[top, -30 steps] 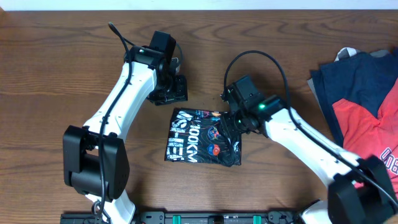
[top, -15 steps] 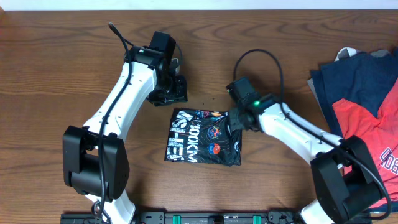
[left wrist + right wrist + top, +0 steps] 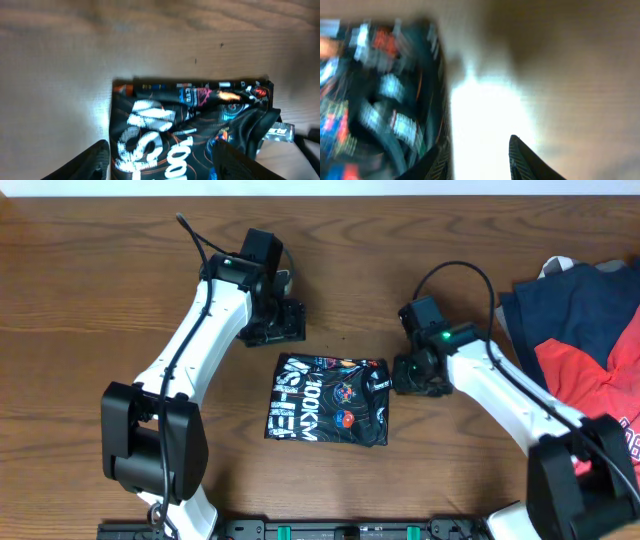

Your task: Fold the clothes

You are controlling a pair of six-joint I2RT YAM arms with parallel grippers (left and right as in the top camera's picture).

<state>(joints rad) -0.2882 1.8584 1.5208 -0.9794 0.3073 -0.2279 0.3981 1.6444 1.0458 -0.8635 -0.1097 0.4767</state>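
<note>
The black jersey (image 3: 328, 398) lies folded into a small rectangle at the table's middle, with white lettering and colourful logos facing up. It also shows in the left wrist view (image 3: 195, 125) and, blurred, in the right wrist view (image 3: 375, 90). My left gripper (image 3: 285, 325) is open and empty, just behind the jersey's far left corner; its fingers (image 3: 165, 167) frame the jersey without touching it. My right gripper (image 3: 405, 375) is open and empty over bare wood, just right of the jersey's right edge; its fingers (image 3: 480, 160) hold nothing.
A pile of other garments, navy blue and red (image 3: 590, 330), lies at the table's right edge. A black rail (image 3: 350, 530) runs along the front edge. The table is brown wood (image 3: 80, 300).
My right gripper has drawn back to the right, off the jersey's right edge, onto bare table. The left arm has barely moved. The jersey stays folded in place.
</note>
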